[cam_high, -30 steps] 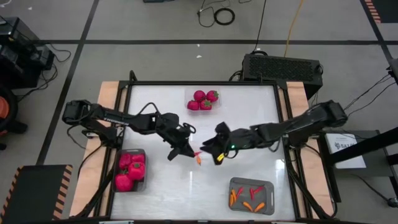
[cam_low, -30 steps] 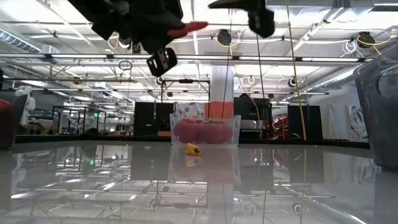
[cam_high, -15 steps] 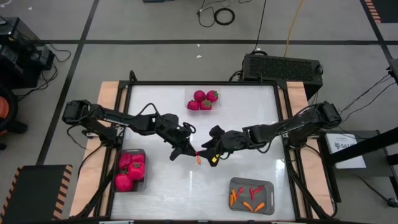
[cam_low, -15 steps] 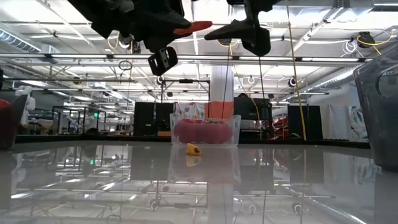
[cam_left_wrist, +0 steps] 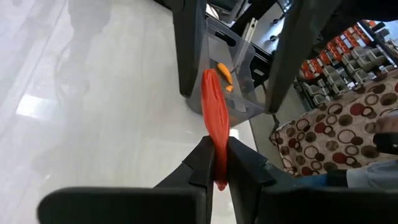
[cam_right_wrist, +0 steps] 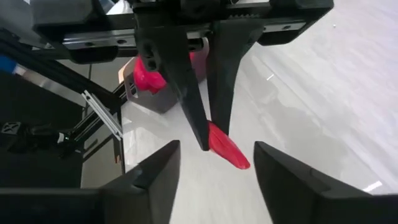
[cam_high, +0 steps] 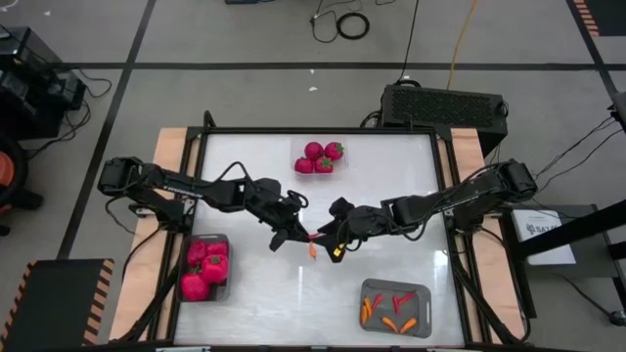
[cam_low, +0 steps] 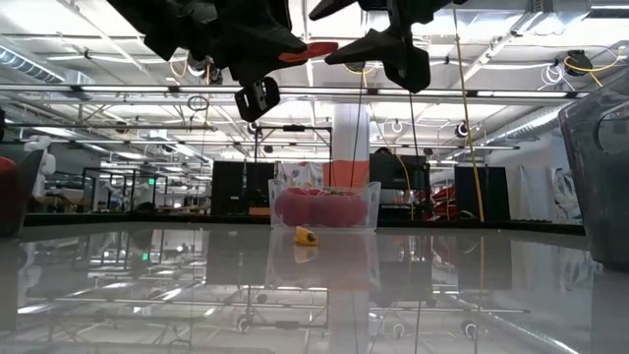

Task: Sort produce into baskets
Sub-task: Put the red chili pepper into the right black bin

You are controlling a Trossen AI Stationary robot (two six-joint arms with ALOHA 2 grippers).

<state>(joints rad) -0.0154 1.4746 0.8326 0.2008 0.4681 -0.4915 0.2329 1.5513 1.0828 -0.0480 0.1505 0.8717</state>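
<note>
The left hand [cam_high: 293,235] is clamped on 1 slender red pepper [cam_left_wrist: 214,118], high above the counter [cam_high: 391,196]. The right hand [cam_high: 331,235], fingers apart, surrounds the pepper's free end. It looks light, stiff and smooth, so take it at mid-length.

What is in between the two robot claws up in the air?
A slim red pepper. The left gripper pinches one end; the right gripper is open around the other, as both wrist views show.

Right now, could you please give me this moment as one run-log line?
left gripper: shut on slender red toy pepper | right gripper: open around pepper's free end | phase: mid-air handover
</note>
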